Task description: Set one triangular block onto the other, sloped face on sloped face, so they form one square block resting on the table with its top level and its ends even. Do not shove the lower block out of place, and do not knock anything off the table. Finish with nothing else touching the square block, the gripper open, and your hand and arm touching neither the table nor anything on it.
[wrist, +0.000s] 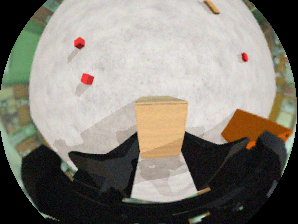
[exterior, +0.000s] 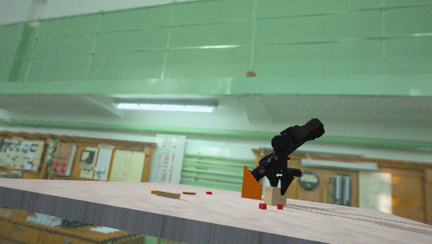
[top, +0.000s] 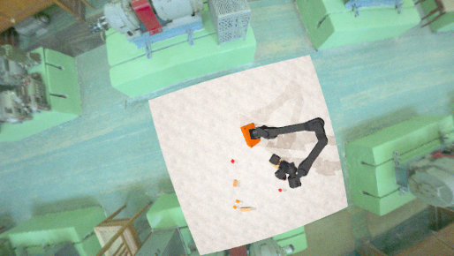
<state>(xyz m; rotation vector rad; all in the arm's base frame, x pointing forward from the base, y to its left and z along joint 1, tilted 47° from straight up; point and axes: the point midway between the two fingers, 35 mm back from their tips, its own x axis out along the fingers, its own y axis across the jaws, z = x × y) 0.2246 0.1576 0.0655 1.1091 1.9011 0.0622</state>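
Wrist view: jaws of gripper point(top: 277, 164) point(exterior: 277, 190) point(wrist: 161, 142) closed on pale block point(top: 276, 163) point(exterior: 274, 196) point(wrist: 162, 130), one finger each side. From block: orange base point(top: 247, 138) point(exterior: 250, 187) point(wrist: 252, 127) at 3 o'clock, two red cubes around 10 o'clock.

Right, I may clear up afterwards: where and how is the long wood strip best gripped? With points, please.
Probably at mid-length, from straight above, pinching across its narrow width. The strip point(top: 245, 209) point(exterior: 168, 194) lies flat and low, far longer than wide, and the small orange pieces point(top: 238, 201) sit close by one end.
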